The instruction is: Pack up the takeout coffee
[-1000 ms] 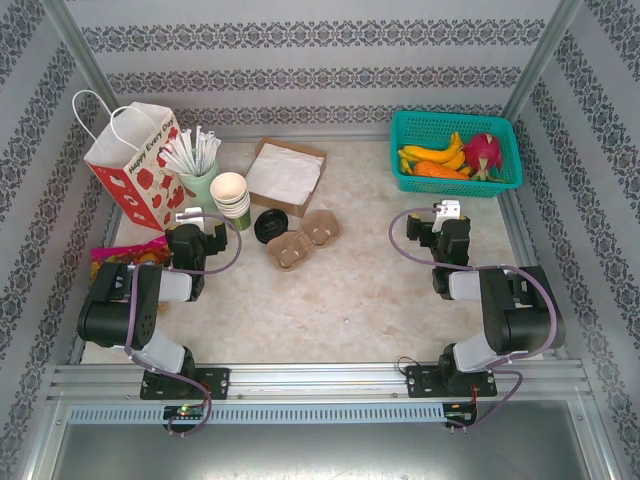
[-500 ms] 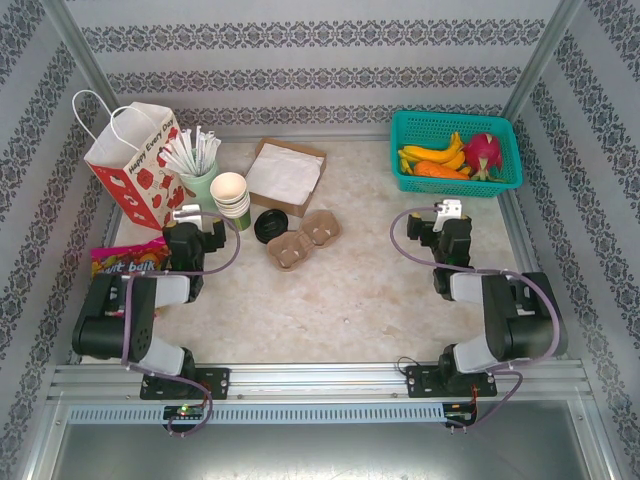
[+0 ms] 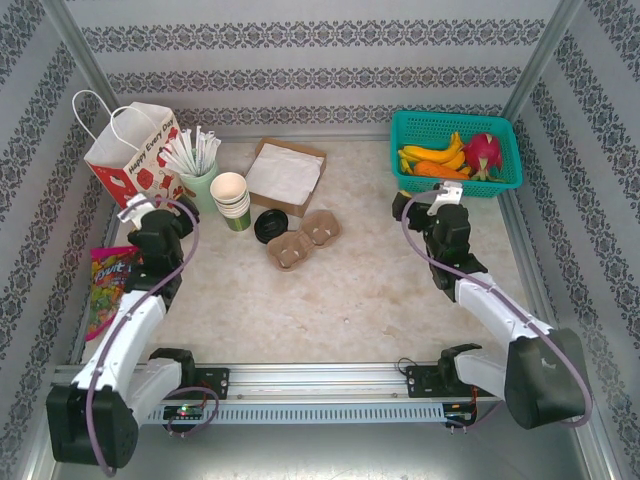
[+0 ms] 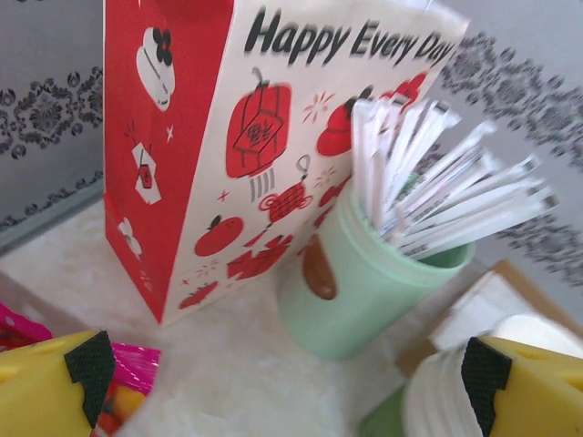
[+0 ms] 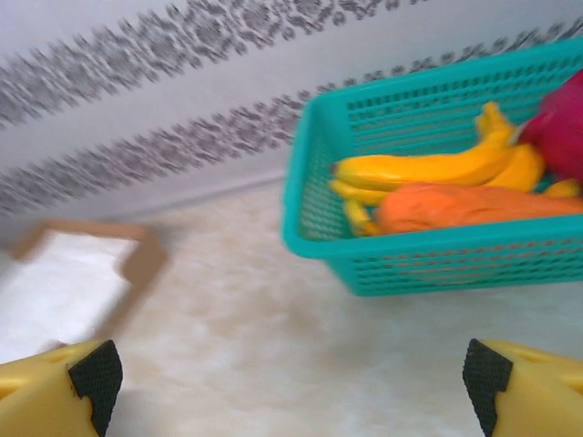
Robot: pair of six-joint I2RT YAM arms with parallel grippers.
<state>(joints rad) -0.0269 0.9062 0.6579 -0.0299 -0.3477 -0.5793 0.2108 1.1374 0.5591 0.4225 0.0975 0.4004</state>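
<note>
- The overhead view takes in a round black plastic lid (image 3: 270, 226). It lies on the pale table (image 3: 350, 300), between the stack of lidless green paper cups (image 3: 232, 200) and the brown moulded-pulp cup carrier (image 3: 303, 240), apart from both grippers.
- From above, the left gripper (image 3: 145, 210) sits by the foot of the red-and-white paper bag (image 3: 130, 155). Its wrist view adds the bag's "Happy Every Day" print and shows the jaws spread wide with nothing between them.
- The right gripper (image 3: 440, 198) is just in front of the teal plastic basket (image 3: 452, 120). Its wrist view shows its jaws likewise spread and empty.
- The basket holds yellow bananas (image 5: 428, 168), an orange vegetable (image 5: 465, 205) and a pink-red dragon fruit (image 3: 483, 152).
- The pale green cup (image 4: 355, 282) beside the bag is packed with white wrapped straws (image 4: 437, 191) fanning out of it.
- The shallow brown cardboard tray (image 3: 285, 175) carries white napkins.
- A pink snack packet (image 3: 110, 275) lies at the table's left edge.
</note>
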